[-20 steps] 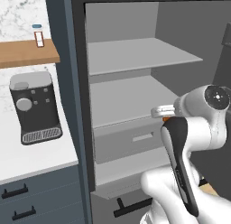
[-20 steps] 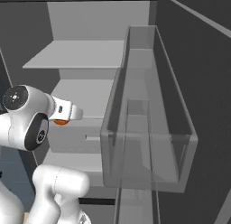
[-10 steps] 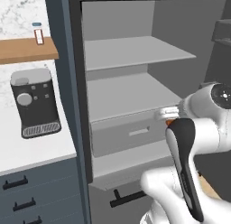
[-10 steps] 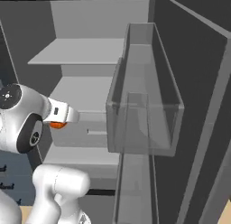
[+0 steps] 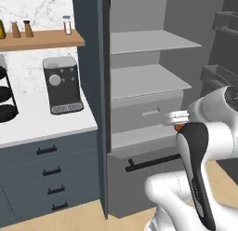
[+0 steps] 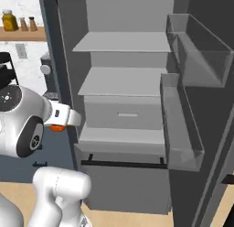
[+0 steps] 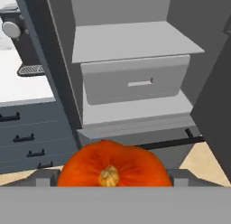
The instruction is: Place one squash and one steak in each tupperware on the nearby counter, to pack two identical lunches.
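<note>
- The squash (image 7: 111, 166) sits right between the jaws (image 7: 111, 179), which are clamped on its two flanks; the finger tips (image 7: 44, 178) show just beside its left and right edges in the hand view, and its stem end faces the camera.
- In the right base view a sliver of the same orange squash (image 6: 56, 128) peeks out under the white hand, so the load is carried at the arm's end, well clear of any surface.
- The squash is round and a little flattened, with no real long axis; the jaws span its width.
- The relation the next move turns on: the counter (image 7: 22, 90) lies ahead and off to the left of the jaws, past the open fridge's dark side wall, with the coffee machine (image 5: 62, 84) standing on it. Straight ahead of the jaws are only the fridge drawer (image 7: 133, 83) and shelf.
- The tupperware cannot be made out, so my guess is the hand must swing further left to find it.
- Against the earlier pictures, both base views have shifted as a whole: the camera has moved, the counter with its drawers now takes more of the left base view, and the fridge door bins have slid to the right of the right base view. The grip looks unchanged.
</note>
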